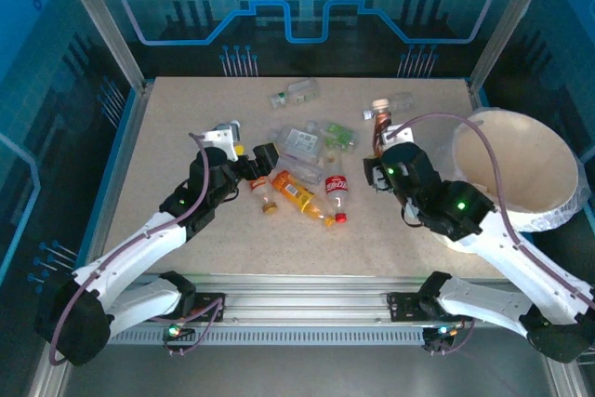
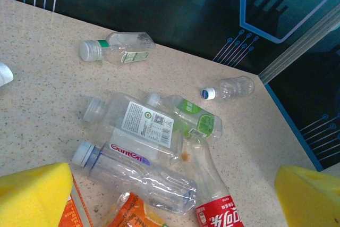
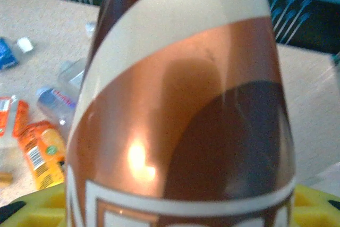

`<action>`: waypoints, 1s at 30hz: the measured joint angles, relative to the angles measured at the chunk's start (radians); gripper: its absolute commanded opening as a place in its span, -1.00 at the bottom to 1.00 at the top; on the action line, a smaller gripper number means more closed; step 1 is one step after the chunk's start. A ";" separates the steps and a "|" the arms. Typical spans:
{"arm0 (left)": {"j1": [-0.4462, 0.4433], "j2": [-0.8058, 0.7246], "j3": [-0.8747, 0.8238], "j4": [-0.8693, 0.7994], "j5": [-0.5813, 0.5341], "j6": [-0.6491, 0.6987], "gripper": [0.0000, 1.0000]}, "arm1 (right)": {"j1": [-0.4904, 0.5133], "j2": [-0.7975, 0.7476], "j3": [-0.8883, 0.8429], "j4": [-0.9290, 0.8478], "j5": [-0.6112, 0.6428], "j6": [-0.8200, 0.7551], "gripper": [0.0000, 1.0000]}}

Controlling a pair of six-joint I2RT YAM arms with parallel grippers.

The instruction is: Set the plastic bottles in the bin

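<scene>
Brown-and-cream bottle (image 3: 180, 104) sits clamped upright between the right jaws, which are closed tight on its lower body, with the bin (image 1: 530, 174) just to their right. The step in hand looks to be the carry. The next move calls for a swing right, over the rim and clear of it, then a release. Left jaws hang spread wide and empty over the heap (image 1: 302, 165) of loose bottles on the surface (image 1: 177, 118). Directly ahead of them lies a clear bottle (image 2: 138, 176) with a blue-grey cap, marked "Ganten" in red. Beyond it, a white label (image 2: 149, 124) carries a QR code and print too small to read. Toward their right side, a red label (image 2: 219, 217) bears white Chinese characters. No writing can be read on the held bottle.
</scene>
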State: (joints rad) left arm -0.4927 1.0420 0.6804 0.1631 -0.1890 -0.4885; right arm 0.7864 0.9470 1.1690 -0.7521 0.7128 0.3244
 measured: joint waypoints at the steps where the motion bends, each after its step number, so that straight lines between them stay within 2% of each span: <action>1: 0.000 0.001 0.000 0.000 0.000 0.000 0.98 | 0.000 -0.005 0.007 0.000 0.030 -0.021 -0.58; 6: 0.000 0.010 0.000 0.000 0.000 -0.003 0.98 | -0.016 -0.012 0.021 0.018 0.188 -0.133 -0.59; 11: 0.000 0.024 0.000 0.001 0.021 -0.003 0.98 | -0.150 -0.034 0.021 0.071 0.228 -0.203 -0.58; 18: 0.000 0.042 0.018 0.018 0.141 0.010 0.98 | -0.452 -0.109 0.021 0.082 0.131 -0.203 -0.57; 23: 0.000 0.068 0.038 0.035 0.188 0.020 0.98 | -0.603 -0.129 0.022 0.053 0.060 -0.194 -0.55; 30: 0.000 0.090 0.043 0.045 0.213 0.019 0.98 | -0.811 -0.094 0.057 -0.044 -0.137 -0.167 -0.55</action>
State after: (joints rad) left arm -0.4927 1.1324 0.7235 0.2085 0.0238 -0.4690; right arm -0.0242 0.8528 1.2263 -0.7959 0.5755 0.1574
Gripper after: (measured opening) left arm 0.990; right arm 0.559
